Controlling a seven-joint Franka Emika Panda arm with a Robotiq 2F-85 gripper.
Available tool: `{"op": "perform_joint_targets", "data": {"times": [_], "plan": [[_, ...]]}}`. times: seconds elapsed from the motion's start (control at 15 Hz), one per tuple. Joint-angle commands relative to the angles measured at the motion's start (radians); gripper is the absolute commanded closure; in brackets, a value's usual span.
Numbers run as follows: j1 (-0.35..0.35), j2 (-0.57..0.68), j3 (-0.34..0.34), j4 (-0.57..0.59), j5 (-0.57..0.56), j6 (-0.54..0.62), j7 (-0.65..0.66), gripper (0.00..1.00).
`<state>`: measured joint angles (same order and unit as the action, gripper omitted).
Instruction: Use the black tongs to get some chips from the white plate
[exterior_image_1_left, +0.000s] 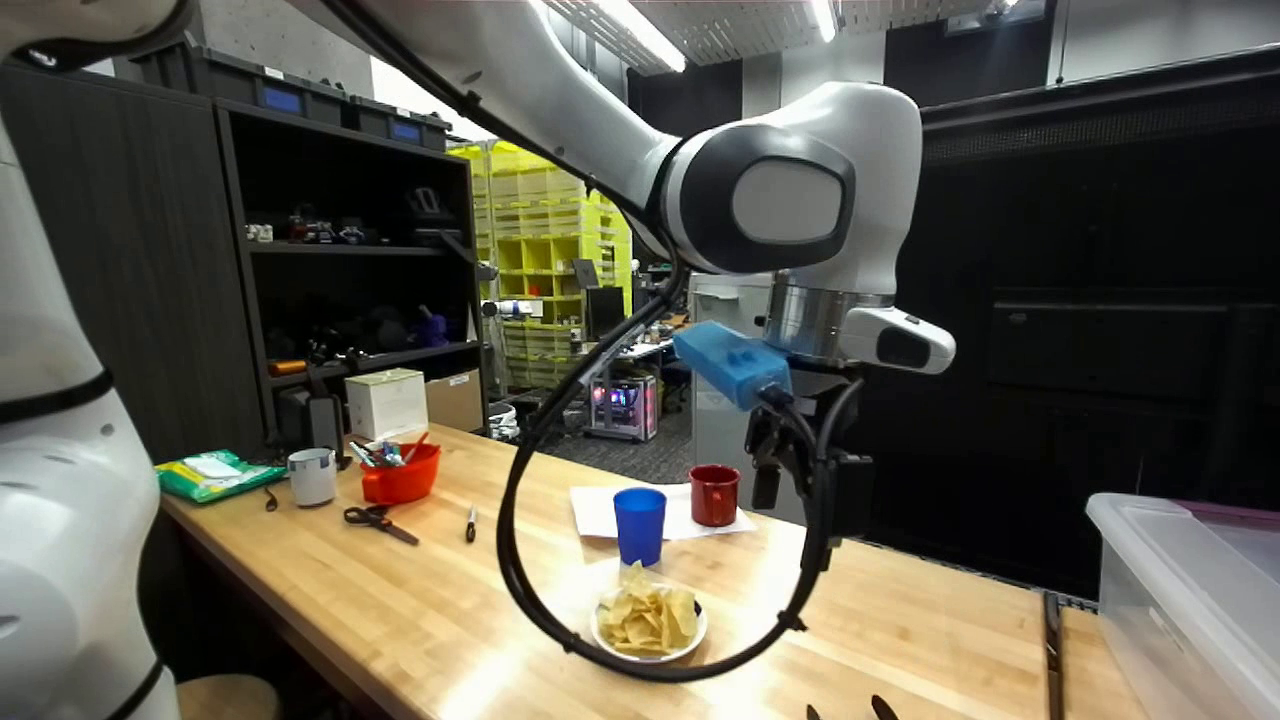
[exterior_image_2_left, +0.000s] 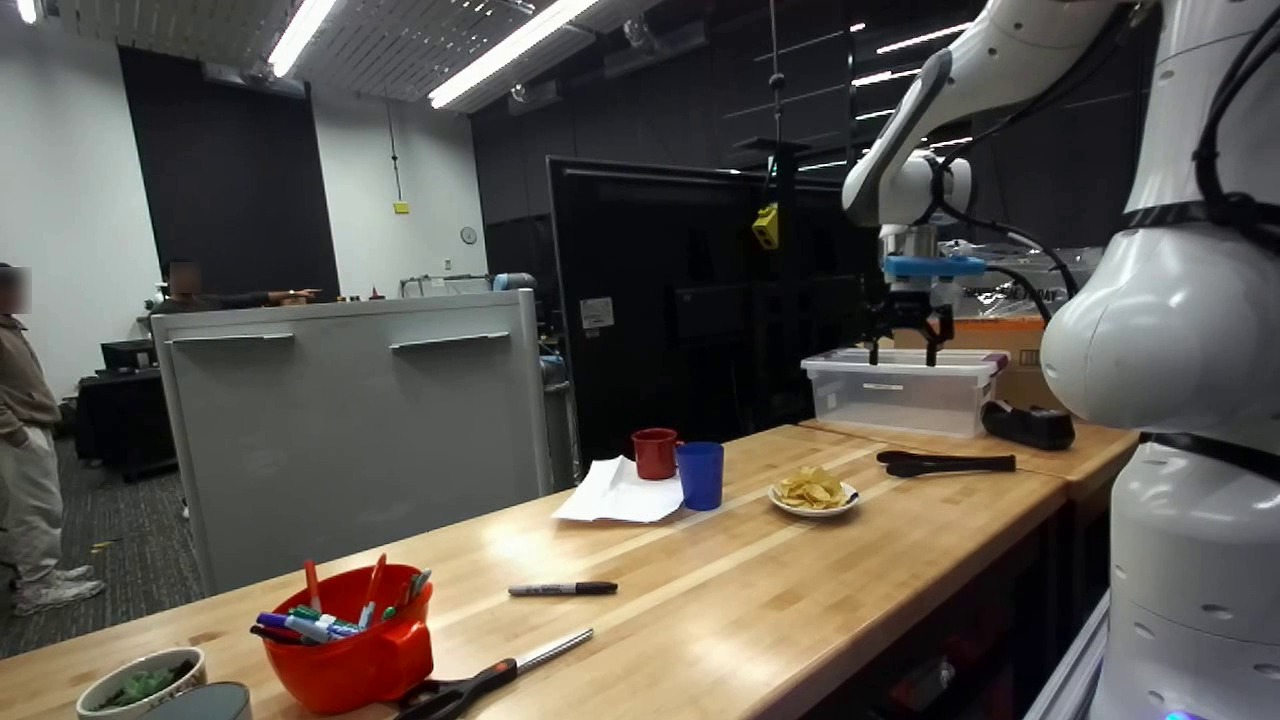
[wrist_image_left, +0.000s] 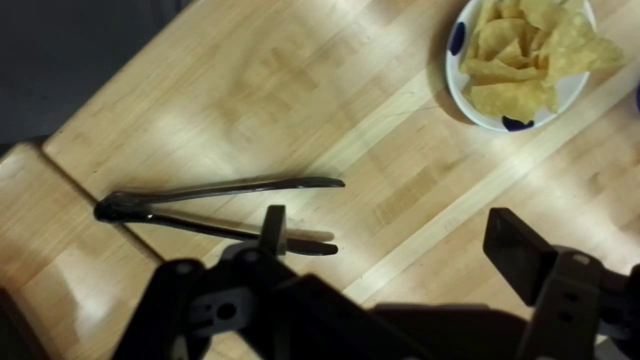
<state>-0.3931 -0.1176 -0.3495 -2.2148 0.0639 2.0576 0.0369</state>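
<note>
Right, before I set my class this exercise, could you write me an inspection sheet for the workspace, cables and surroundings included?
Surface: wooden tabletop, glossy with glare.
Job's things: black tongs lie spread open; chips heaped on white plate.
Clutter: blue cup, red mug, white paper, marker, scissors, red pen container.
Gripper: open above the tabletop, holding nothing.
Cables: thick black cable hangs in a loop from the arm.
Surroundings: black tape dispenser beside clear plastic bin; grey cabinet and two people beyond.
</note>
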Motion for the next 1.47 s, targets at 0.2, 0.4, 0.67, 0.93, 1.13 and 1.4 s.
{"op": "perform_joint_targets", "data": {"times": [0.2, 0.4, 0.67, 0.93, 1.13, 1.4], "plan": [[-0.002, 0.023, -0.021, 0.019, 0.186, 0.011, 0.224, 0.00], [-0.007, 0.038, -0.029, 0.019, 0.245, 0.030, 0.336, 0.00], [-0.014, 0.053, -0.039, 0.016, 0.335, 0.066, 0.471, 0.00], [-0.025, 0.068, -0.051, 0.005, 0.405, 0.147, 0.602, 0.00], [-0.031, 0.082, -0.061, 0.000, 0.438, 0.198, 0.681, 0.00], [-0.037, 0.099, -0.071, -0.012, 0.433, 0.257, 0.787, 0.00]]}}
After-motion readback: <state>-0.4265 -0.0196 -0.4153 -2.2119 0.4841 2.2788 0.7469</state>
